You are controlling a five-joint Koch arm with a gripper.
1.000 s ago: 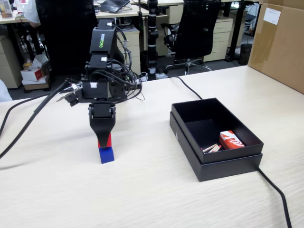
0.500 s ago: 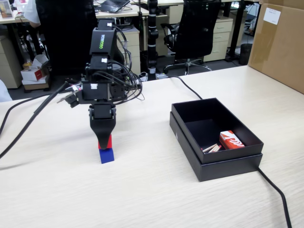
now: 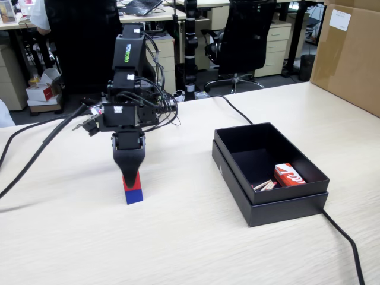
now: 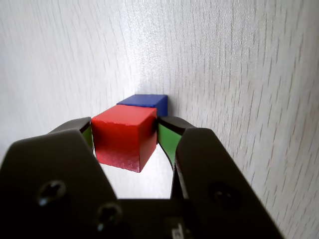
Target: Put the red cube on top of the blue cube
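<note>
In the fixed view the red cube (image 3: 136,183) rests on top of the blue cube (image 3: 134,197) on the pale wooden table, left of centre. My gripper (image 3: 130,178) points straight down over the stack, its black jaws covering the upper part of the red cube. The wrist view shows the red cube (image 4: 122,137) between the two green pads of my gripper (image 4: 124,124), which is shut on it. Just behind and under the red cube, a strip of the blue cube (image 4: 144,101) shows.
An open black box (image 3: 270,202) stands to the right, holding a red-and-white carton (image 3: 289,175) and some small sticks. A thick cable (image 3: 35,154) runs off to the left, another cable (image 3: 344,237) leaves the box, and a cardboard box (image 3: 350,53) stands at the far right.
The gripper has come down slightly with the red cube, which now sits lower and square on the blue cube.
</note>
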